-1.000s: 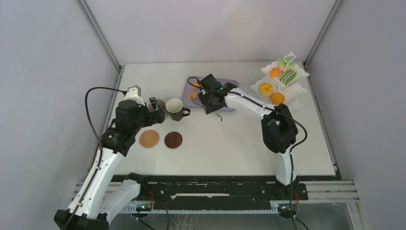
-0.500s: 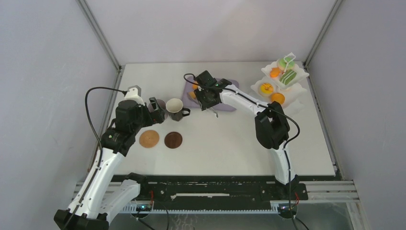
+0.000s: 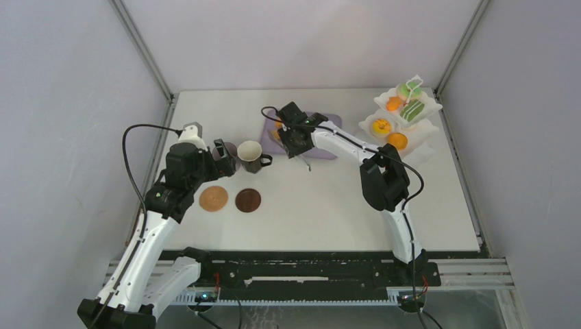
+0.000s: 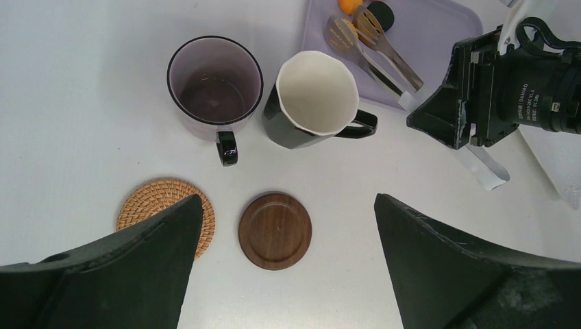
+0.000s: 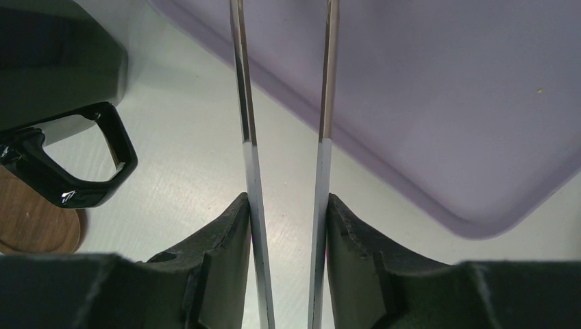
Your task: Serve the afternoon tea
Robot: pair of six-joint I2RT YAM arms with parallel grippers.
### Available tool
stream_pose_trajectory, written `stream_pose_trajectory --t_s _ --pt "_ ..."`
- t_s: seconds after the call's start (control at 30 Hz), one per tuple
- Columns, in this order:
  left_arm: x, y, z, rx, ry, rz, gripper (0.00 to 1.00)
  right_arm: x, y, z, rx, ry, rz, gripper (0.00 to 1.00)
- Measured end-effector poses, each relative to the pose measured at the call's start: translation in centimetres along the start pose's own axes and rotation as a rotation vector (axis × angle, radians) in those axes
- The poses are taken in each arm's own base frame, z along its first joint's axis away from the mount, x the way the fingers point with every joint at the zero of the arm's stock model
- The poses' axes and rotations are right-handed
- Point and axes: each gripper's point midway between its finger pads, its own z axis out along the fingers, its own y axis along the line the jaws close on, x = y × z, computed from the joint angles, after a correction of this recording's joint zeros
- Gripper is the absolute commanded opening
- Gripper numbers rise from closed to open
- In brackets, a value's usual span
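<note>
Nearest the arms' bases, two round coasters lie side by side but apart on the matt white table [image 3: 329, 205]: a pale woven rattan coaster [image 4: 154, 202] and a smooth dark wooden coaster [image 4: 275, 230]; the left gripper [image 4: 288, 205] hangs above them, its black fingers spread wide and holding nothing. Just beyond stand both mugs, upright and close together: a glossy round mauve mug [image 4: 215, 86], handle toward the coasters, and a faceted black mug with a white inside [image 4: 317, 92], handle toward the right arm; the overhead camera half hides the mauve one behind the left wrist. Farther on, the right gripper [image 5: 284, 219] is clenched on the long tongs [image 5: 243, 103], a pad against each thin metal blade, at the near edge of the flat lilac rectangular tray [image 5: 445, 103]; only the left wrist view shows their slotted heads beside an orange sweet [image 4: 350, 5] on that tray. Farthest, at the right rear corner and seen from overhead alone, the white three-tier stand [image 3: 419, 142] carries orange, yellow and green doughnuts and macarons [image 3: 381, 127].
</note>
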Motion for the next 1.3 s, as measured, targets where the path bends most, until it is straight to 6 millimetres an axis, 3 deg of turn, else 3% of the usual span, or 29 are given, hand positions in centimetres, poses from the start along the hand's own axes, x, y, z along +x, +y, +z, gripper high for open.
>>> stream_pose_trajectory --t_s 0.2,0.53,0.67,0.9,1.3 --pt "0.0 0.0 0.0 -0.002 0.000 -0.001 1.00 0.0 -0.2 -1.2 0.000 -0.018 0.002 0.28" --pt "0.0 0.0 0.0 0.002 0.001 -0.001 1.00 0.4 -1.4 -9.8 -0.026 -0.143 0.038 0.27" --pt "0.1 -0.1 0.0 0.008 0.004 -0.001 1.00 1.5 -2.1 -11.7 -0.028 -0.170 0.065 0.27" --pt "0.2 -0.5 -0.1 0.029 0.010 -0.004 1.00 3.1 -3.4 -11.3 -0.014 -0.147 0.116 0.26" --pt "0.1 -0.6 -0.2 0.034 0.008 -0.011 1.00 2.4 -3.5 -11.0 -0.031 -0.165 0.150 0.25"
